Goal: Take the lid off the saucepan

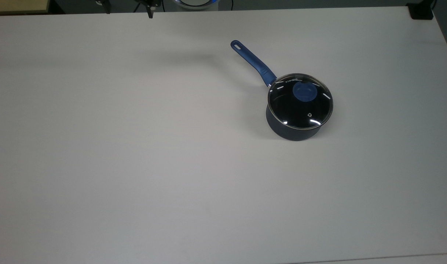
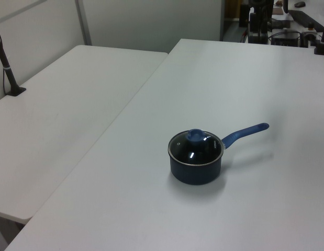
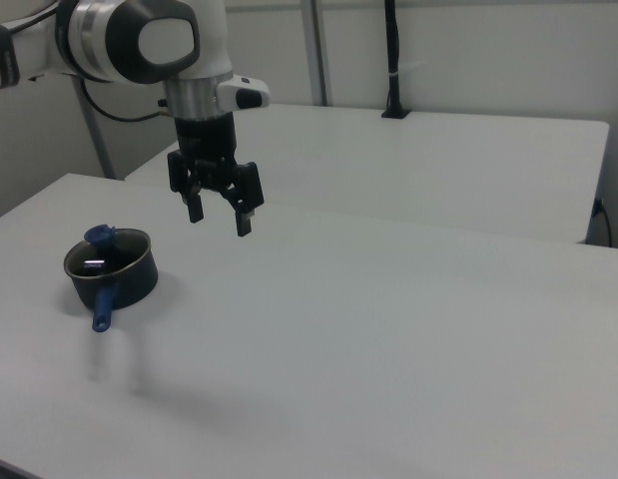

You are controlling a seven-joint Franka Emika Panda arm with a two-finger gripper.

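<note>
There was one saucepan (image 1: 295, 126), and it carried one lid (image 1: 300, 104). That lid bore one blue knob (image 1: 304, 91) and one small steam vent (image 1: 310, 114). The saucepan had one long blue handle (image 1: 253, 63) with one hole at its end. One robot arm (image 3: 129, 40) hung over the scene, ending in one gripper (image 3: 220, 221) with two fingers (image 3: 245, 222). Two white counters stood side by side: the counter (image 2: 245, 209) that carried the saucepan and a second counter (image 2: 57, 115) beside it.

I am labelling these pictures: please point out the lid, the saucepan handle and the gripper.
lid (image 1: 303, 91): top view, on its blue knob.
saucepan handle (image 1: 253, 63): top view, middle of the blue handle.
gripper (image 3: 220, 216): right view, midway between the open fingers.
</note>
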